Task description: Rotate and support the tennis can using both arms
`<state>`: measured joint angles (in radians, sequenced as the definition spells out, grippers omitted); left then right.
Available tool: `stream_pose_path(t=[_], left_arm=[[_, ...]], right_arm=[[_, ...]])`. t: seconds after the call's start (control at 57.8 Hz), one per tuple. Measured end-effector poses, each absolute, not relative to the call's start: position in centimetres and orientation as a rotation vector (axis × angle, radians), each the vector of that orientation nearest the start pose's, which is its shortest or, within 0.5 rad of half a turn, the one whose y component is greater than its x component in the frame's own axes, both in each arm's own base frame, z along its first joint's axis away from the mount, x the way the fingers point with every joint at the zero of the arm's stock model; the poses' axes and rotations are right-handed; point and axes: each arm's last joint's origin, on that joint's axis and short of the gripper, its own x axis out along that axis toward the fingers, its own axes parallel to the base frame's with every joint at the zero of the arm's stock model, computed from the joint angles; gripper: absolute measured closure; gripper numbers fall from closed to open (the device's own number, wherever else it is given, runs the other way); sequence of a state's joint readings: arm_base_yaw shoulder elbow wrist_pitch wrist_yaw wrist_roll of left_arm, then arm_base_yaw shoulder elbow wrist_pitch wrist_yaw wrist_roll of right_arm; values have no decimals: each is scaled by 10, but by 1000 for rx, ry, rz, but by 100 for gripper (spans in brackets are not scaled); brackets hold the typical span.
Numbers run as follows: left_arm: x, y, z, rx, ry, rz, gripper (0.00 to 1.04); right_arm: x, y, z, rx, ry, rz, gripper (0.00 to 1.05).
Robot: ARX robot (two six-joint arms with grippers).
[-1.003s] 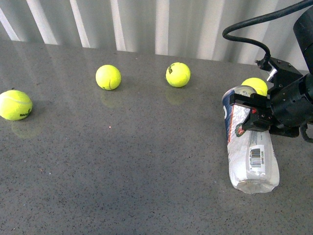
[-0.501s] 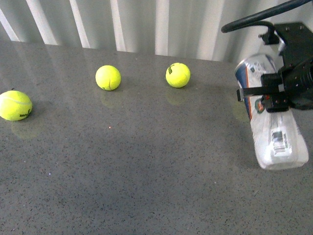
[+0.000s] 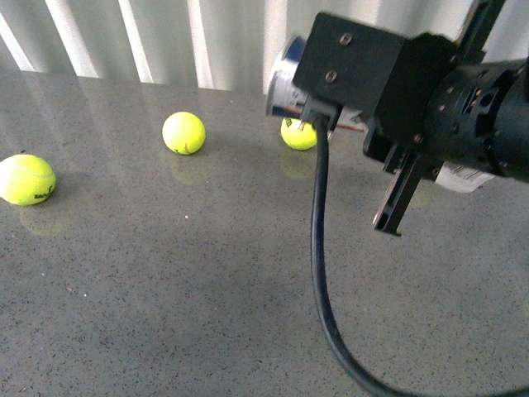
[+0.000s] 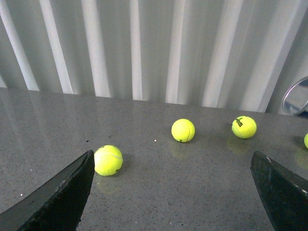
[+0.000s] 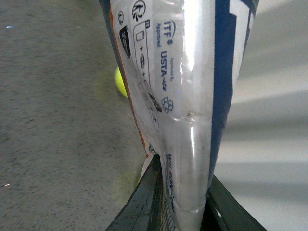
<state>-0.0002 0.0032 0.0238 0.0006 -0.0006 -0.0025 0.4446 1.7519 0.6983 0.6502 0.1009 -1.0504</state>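
Only readable stuff is on the tennis can (image 5: 163, 72) in the right wrist view: "ITF Approved" and "USTA" in dark print on the white part of its label, beside tiny icons. 2 tennis balls have black lettering, too small to read.

yellow-green tennis balls (image 3: 183, 132) scattered on a speckled grey table (image 3: 165, 281), white ribbed wall (image 3: 157, 37) behind

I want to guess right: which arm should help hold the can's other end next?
Left. The left gripper is open and empty; the right gripper is clamped on the tennis can.
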Motion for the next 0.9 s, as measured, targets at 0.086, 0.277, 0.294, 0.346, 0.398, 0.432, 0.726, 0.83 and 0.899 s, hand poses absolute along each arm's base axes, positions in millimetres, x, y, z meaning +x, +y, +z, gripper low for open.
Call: stream_pose_path(t=[0.086,0.277,0.294,0.346,0.398,0.432,0.726,0.83,0.899], left_arm=[[96,0,171,-2,-21,0,7],[96,0,171,-2,-21,0,7],[96,0,171,-2,-21,0,7],[96,0,171,-2,-21,0,7],[96,0,171,-2,-21,0,7],[96,0,171,-2,-21,0,7],[96,0,171,-2,-21,0,7],[96,0,171,-2,-21,0,7],[96,0,171,-2,-21,0,7]], right_arm=[[297,147,134,-1121,184,594,93],[309,170,121,-1069,186,685,93],[311,172,121,-1068,186,691,93],[316,179,117,-1059,193,713,93],[322,186,113,-1055,206,739,93],[325,192,109,-1057,217,762,93],[348,211,77,-1122,333,900,93],[355,213,69,-1157,337,914,93],[358,214,64,-1173,337,920,93]])
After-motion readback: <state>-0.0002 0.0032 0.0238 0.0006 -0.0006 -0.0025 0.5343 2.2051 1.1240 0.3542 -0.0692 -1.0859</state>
